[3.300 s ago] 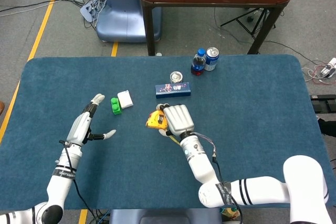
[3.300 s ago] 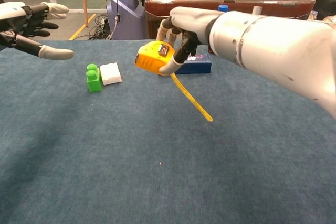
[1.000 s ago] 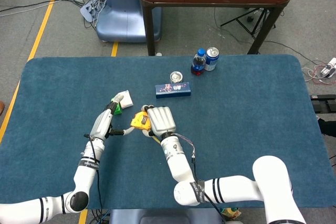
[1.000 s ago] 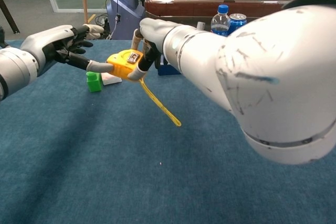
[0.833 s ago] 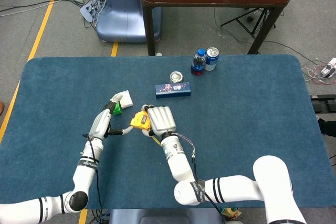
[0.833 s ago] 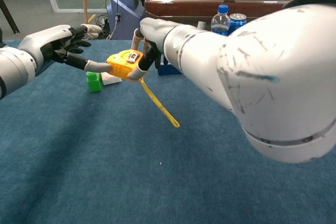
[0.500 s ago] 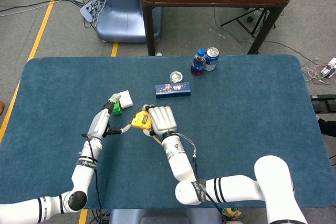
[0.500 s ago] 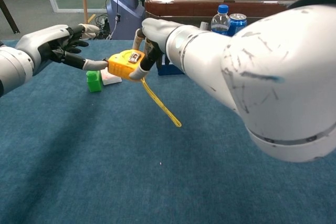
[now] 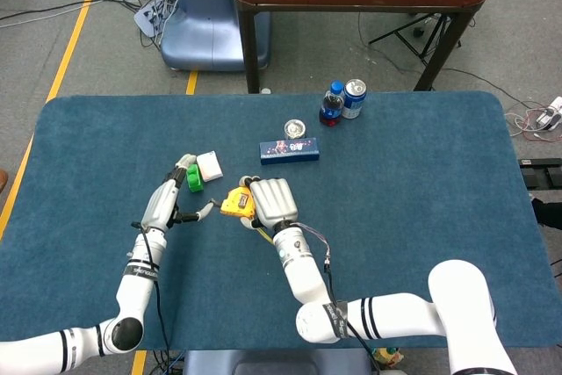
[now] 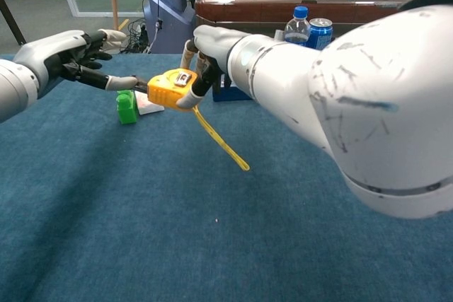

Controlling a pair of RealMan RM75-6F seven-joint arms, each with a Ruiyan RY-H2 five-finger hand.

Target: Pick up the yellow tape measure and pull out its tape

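Glossy white arms with black-banded wrists end in a grey-white left hand [image 9: 161, 206] and right hand [image 9: 272, 203].

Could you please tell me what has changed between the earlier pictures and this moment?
The left hand swung in from far left toward the yellow tape measure, met its front about a second ago, and is now drawing back leftward, thumb and finger close together; whether it pinches the tape tip is unclear. The right hand carried the measure slightly left and keeps gripping it. The green block, white block and blue box stayed put.
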